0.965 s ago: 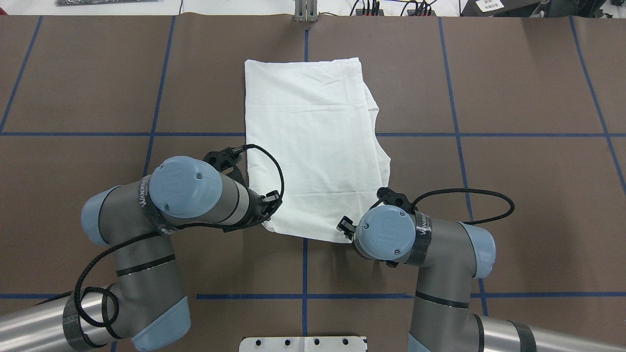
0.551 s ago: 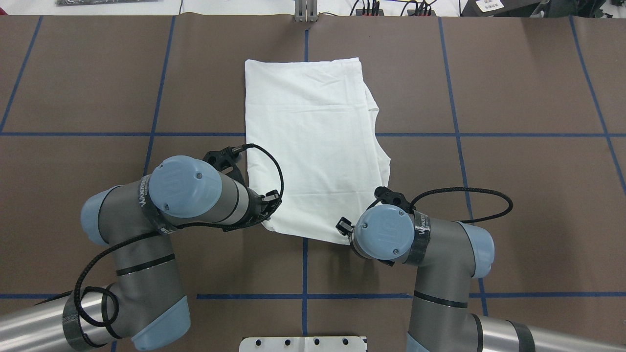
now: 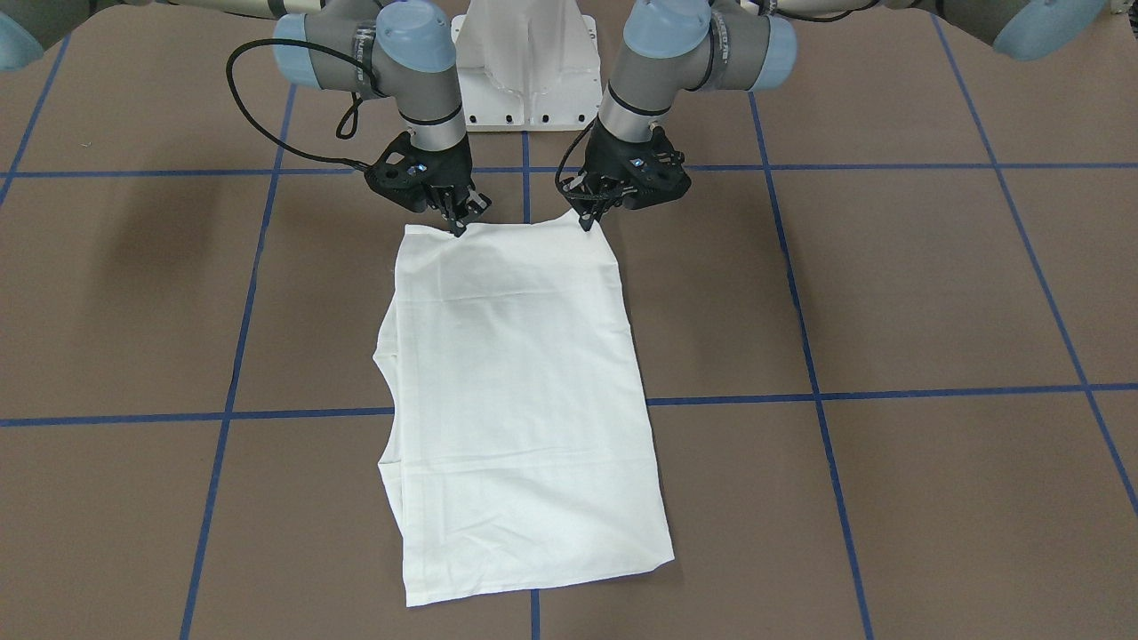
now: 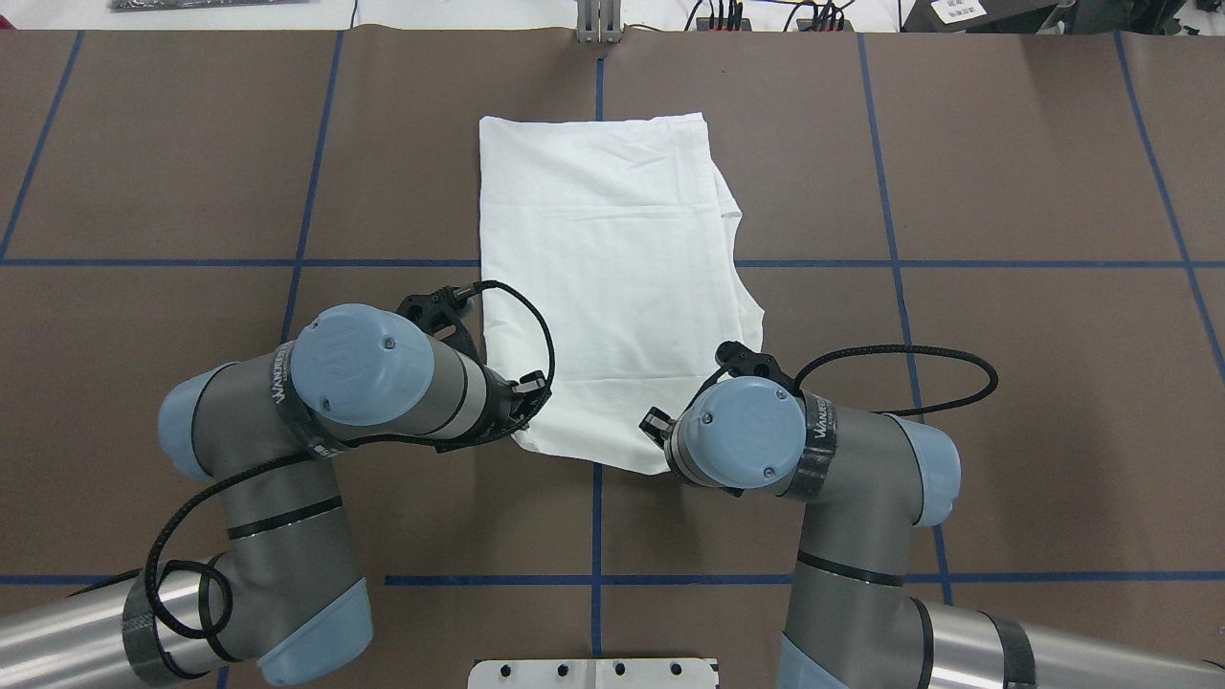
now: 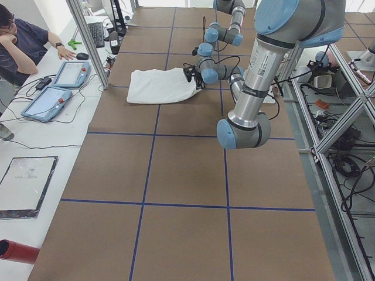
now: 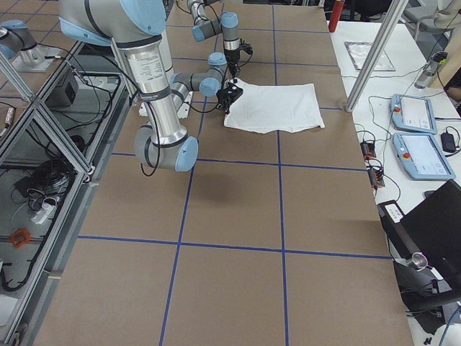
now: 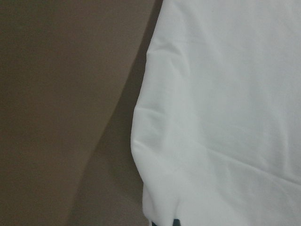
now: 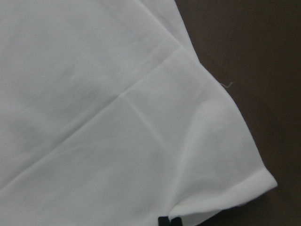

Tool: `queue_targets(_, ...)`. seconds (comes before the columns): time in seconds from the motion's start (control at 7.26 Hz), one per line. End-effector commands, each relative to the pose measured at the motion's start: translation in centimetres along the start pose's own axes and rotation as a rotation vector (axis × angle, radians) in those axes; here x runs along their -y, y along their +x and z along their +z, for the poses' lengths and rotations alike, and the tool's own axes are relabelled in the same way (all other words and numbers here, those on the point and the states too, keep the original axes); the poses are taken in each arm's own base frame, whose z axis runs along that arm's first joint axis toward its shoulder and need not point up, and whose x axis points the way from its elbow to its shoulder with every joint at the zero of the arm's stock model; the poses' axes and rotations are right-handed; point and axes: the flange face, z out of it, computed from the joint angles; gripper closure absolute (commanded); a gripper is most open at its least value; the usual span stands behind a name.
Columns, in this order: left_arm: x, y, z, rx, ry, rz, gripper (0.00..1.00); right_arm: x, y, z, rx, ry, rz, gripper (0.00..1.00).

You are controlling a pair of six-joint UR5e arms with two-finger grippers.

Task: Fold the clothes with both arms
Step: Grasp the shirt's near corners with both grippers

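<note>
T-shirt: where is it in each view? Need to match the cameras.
Front-facing: T-shirt centre, long axis vertical.
Overhead: T-shirt upper centre.
Exterior left: T-shirt upper left-centre.
Exterior right: T-shirt upper centre-right.
Left wrist: T-shirt fills right half.
Right wrist: T-shirt fills left and centre.
Landmark: blue tape line passing under it, seen in all four exterior views, not wrists.
</note>
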Motion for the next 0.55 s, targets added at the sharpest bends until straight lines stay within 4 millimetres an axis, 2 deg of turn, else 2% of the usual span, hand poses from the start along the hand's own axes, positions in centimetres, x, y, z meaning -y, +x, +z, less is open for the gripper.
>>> queue_targets(0.0,0.04,0.01,0.00,-0.001,0.001,0.013,1.00,0.57,-0.57,-0.65,0.024,-0.003,0.023,1.00)
queue_targets(0.28,0.04,0.01,0.00,-0.001,0.001,0.014,1.00,0.69,-0.27,-0.37,0.016,-0.004,0.016,1.00)
queue_targets(0.41,0.01,0.10,-0.06,-0.004,0.000,0.015,1.00,0.72,-0.26,-0.29,0.015,-0.002,0.020,0.67)
